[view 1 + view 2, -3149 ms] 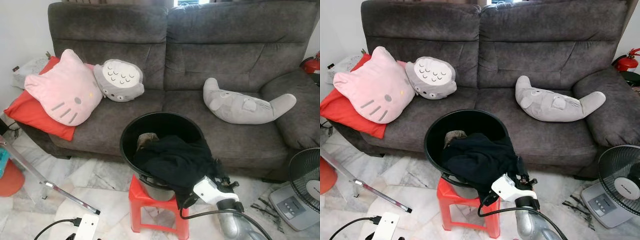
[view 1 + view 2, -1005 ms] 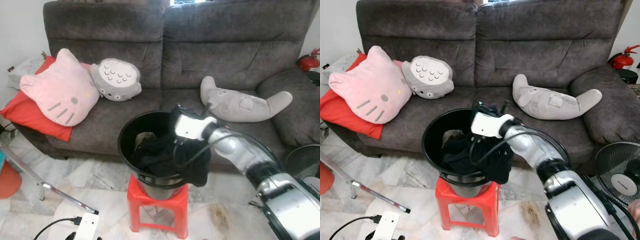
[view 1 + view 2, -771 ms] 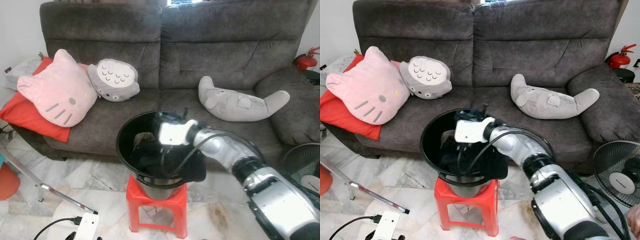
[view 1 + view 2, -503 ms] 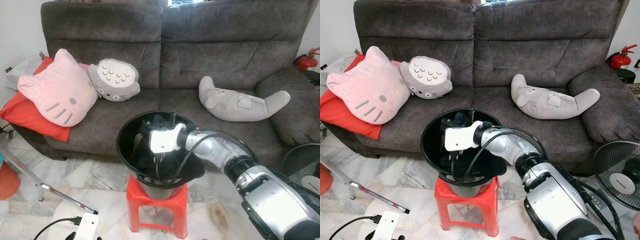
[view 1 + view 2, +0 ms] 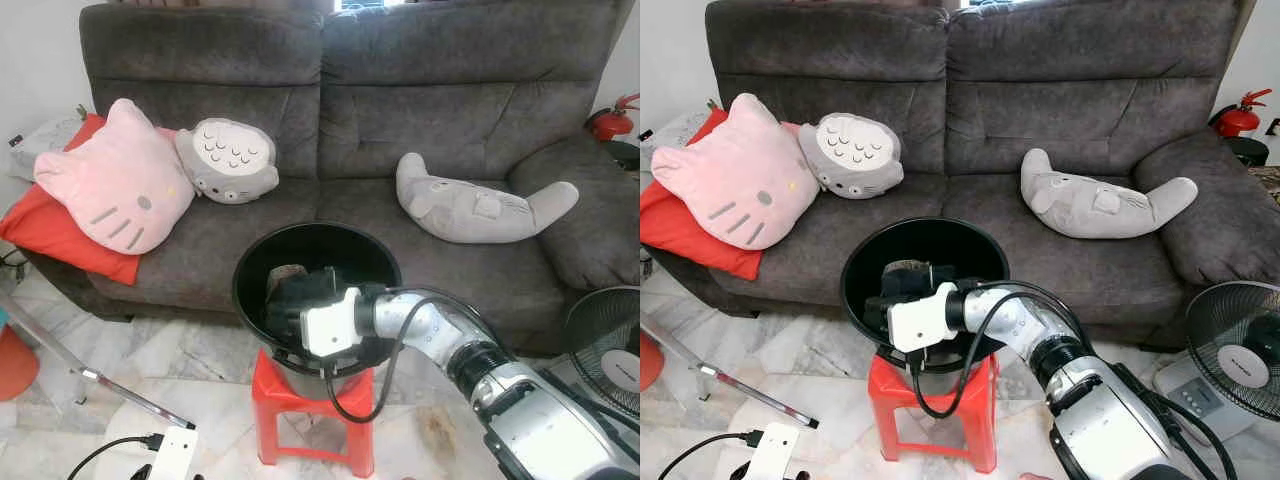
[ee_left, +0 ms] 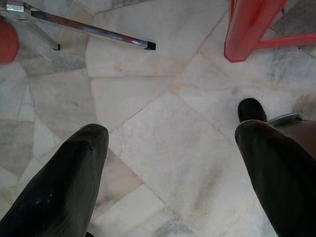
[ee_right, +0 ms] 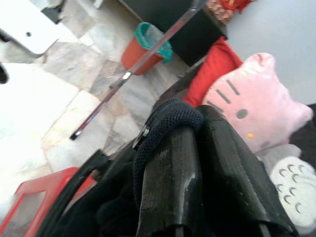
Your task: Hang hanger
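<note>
Right hand [image 7: 197,163] clenched on black cloth [image 7: 168,121] inside bucket [image 5: 855,275]; lifting may snag and tip bucket off stool [image 5: 885,395].

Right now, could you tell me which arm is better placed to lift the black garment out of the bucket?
The right. Its gripper is already at the black bucket, fingers closed on the black garment. The left gripper hangs open over the marble floor.
</note>
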Controlling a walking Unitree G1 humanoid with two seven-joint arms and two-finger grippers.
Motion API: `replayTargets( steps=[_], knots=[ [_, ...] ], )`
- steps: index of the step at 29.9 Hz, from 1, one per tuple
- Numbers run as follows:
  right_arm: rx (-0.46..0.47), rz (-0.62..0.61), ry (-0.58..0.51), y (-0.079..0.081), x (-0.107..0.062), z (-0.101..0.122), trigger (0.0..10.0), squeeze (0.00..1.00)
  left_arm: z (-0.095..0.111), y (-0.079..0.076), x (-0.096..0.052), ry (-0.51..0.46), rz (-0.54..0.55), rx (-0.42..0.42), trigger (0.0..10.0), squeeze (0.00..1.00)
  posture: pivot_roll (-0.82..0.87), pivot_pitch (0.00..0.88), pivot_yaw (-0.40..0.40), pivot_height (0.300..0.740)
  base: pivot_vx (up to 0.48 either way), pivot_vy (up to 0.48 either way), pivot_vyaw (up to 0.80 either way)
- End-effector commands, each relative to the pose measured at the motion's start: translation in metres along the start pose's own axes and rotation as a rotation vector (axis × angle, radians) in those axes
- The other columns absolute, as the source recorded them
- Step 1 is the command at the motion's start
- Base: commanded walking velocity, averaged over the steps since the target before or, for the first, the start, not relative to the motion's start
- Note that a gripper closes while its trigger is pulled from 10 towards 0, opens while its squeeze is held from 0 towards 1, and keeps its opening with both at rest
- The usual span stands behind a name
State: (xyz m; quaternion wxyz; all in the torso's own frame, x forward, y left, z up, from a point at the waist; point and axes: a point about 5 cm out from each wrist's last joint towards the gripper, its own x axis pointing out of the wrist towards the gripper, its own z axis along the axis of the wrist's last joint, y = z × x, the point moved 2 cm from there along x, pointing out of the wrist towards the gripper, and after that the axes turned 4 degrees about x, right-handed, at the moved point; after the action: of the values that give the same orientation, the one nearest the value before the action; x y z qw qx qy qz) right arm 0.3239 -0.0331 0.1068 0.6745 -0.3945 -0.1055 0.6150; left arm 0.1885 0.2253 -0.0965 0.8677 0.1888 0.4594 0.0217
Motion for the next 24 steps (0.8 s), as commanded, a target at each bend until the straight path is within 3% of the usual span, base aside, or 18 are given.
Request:
replayTargets(
  steps=[1,10,19,24],
  knots=[
    [0.007,0.002,-0.002,0.001,-0.001,0.0,0.0,0.0,-0.006,0.003,-0.001,0.018,0.017,0.007,10.0,0.0,-0.03,0.0,0.057,0.74,0.0,0.0,0.0],
    [0.079,-0.161,0.096,-0.026,-0.019,-0.016,0.0,0.0,-0.005,0.003,-0.001,0.018,0.019,0.008,10.0,0.0,-0.03,0.0,0.061,0.74,0.0,0.0,0.0],
    [0.145,-0.315,0.141,-0.051,-0.018,-0.018,0.0,0.0,-0.004,0.004,0.0,0.015,0.022,0.008,10.0,0.0,-0.02,0.0,0.062,0.74,0.0,0.0,0.0],
    [0.161,-0.334,0.137,-0.062,-0.016,-0.013,0.0,0.0,-0.003,0.004,0.0,0.015,0.022,0.008,10.0,0.0,-0.02,0.0,0.062,0.74,0.0,0.0,0.0]
  ],
)
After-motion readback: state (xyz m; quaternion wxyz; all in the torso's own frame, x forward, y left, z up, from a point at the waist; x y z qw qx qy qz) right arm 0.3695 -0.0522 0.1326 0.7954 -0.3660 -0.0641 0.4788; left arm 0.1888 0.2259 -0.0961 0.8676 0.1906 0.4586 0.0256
